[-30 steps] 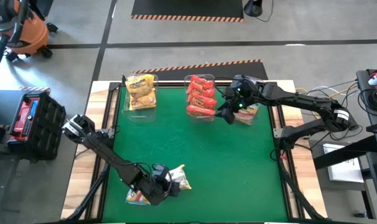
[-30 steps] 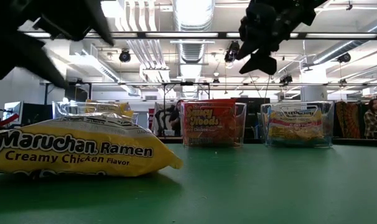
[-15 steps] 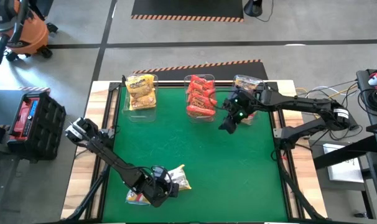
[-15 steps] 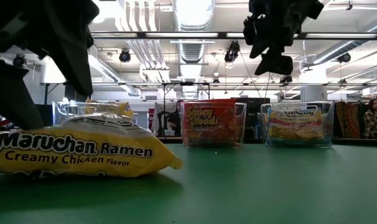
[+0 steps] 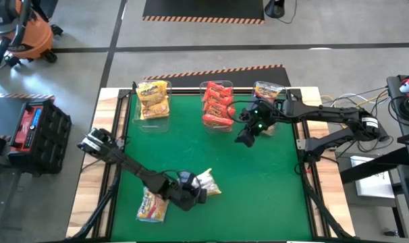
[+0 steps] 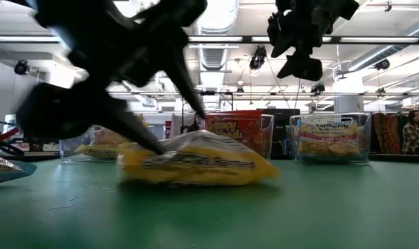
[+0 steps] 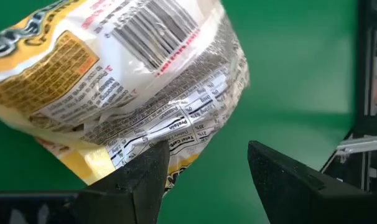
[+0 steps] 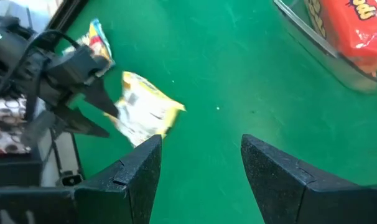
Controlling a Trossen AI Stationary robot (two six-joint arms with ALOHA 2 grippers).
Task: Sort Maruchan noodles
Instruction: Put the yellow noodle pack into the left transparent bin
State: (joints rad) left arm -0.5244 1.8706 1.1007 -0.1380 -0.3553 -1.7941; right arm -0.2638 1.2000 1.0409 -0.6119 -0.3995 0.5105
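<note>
The left arm's fingers stand apart, one of them against the edge of a yellow packet lying on the green table near its front edge; whether they grip it, I cannot tell. The left gripper sits low at that packet's left side. Just left of it, near the table's front-left corner, lies a pale multicoloured packet, apart from the gripper.

Along the far edge stand three clear bins. The left bin holds yellow packets, the middle bin holds red packets, and the right bin holds pale multicoloured packets.

The right arm's fingers are spread with nothing between them. The right gripper hangs in the air above the table, in front of the gap between the middle and right bins, well apart from the yellow packet.
</note>
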